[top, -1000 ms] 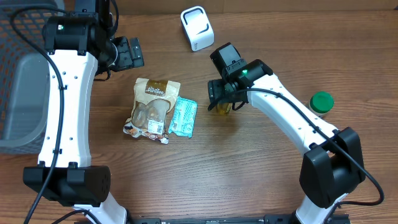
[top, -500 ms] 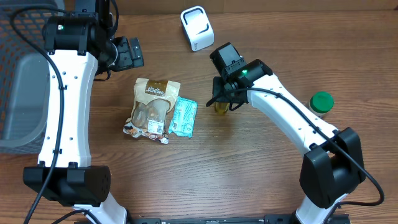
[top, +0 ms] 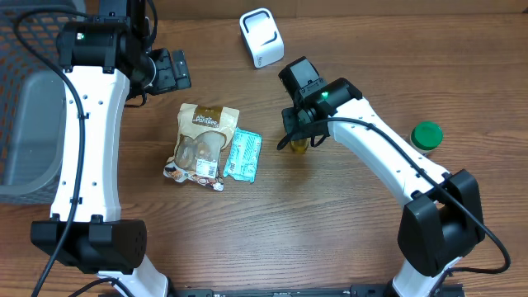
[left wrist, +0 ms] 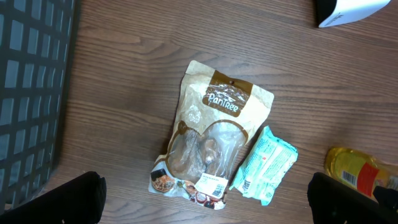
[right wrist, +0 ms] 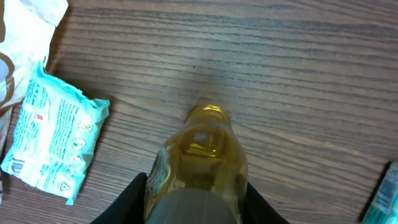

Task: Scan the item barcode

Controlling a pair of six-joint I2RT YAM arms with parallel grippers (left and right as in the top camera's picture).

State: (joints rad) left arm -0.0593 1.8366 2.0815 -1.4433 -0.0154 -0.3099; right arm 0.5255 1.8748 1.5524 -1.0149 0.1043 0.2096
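A yellow bottle (top: 298,146) with a grey cap stands on the wooden table, right of centre. My right gripper (top: 297,132) is shut on it from above. In the right wrist view the black fingers (right wrist: 132,200) press both sides of the bottle (right wrist: 202,149) just below the cap. A white barcode scanner (top: 261,37) sits at the back of the table. My left gripper (top: 169,70) hangs open and empty at the back left. In its own view the left gripper (left wrist: 208,199) is spread wide, high above a snack pouch (left wrist: 214,137).
A brown snack pouch (top: 202,142) and a teal packet (top: 243,154) lie side by side left of the bottle. A green-lidded jar (top: 427,136) stands at the right. A dark wire basket (top: 25,107) fills the left edge.
My right gripper's jaws have come together onto the yellow bottle. The left arm has not moved.
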